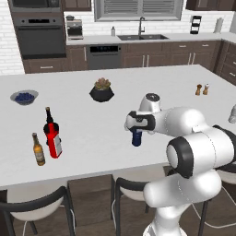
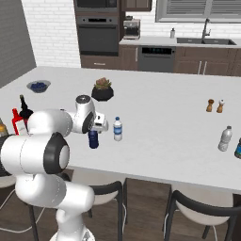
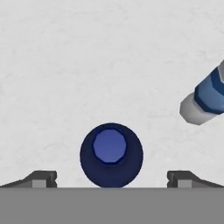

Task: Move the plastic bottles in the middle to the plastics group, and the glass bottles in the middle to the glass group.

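Gripper (image 3: pixel 111 178): jaws spread fully wide, nothing between them gripped; poised directly above the dark-blue bottle, one finger tip to each side of it and apart from it.
Dark-blue bottle (image 3: pixel 111 155): small, squat, round-bodied plastic, upright on the white island counter (image 1: pixel 92 124) near its front edge, cap up. Judged light and fairly stiff, the smooth wall likely slippery; a short body tips easily if nudged. Best taken on the round body below the cap, jaws centred.
Clear water bottle (image 2: pixel 117 129): blue cap, blue label, upright just beside the blue one. Judged light, thin-walled, apt to give under a hard squeeze.
Flat red bottle (image 1: pixel 55 141): glass, white label, already standing by the glass group. Judged heavier, rigid, breakable.
Glass group: dark round-bellied bottle (image 1: pixel 48 119) and amber beer bottle (image 1: pixel 38 149), at the counter's left.
Plastics group: pale whitish-grey bottle (image 2: pixel 225 138), at the counter's right, well apart from the gripper.
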{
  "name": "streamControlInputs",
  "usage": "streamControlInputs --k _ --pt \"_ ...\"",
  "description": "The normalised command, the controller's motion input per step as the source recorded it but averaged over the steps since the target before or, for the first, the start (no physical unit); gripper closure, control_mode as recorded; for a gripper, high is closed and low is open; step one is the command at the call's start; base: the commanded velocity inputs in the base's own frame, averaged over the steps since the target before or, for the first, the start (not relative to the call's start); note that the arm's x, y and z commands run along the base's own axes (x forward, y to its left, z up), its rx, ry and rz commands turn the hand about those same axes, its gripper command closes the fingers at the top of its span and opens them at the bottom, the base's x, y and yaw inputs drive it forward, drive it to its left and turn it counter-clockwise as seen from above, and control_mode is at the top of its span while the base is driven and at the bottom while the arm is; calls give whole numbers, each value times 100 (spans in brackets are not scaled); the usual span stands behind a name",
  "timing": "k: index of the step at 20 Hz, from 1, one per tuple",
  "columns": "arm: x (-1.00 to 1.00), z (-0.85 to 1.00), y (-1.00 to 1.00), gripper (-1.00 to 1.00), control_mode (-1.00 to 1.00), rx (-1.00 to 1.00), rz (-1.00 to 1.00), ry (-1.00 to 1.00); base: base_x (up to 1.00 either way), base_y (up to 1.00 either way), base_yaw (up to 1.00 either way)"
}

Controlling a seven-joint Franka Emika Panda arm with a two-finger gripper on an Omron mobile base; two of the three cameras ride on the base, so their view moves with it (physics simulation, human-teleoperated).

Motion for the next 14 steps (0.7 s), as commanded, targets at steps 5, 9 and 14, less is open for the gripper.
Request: streamControlInputs --k 5,9,14 --pt "14 -10 0 -100 -100 0 0 0 0 0 0" --pt "6 -12 0 -100 -100 0 0 0 0 0 0" --pt "0 -16 0 -100 -100 0 0 0 0 0 0"
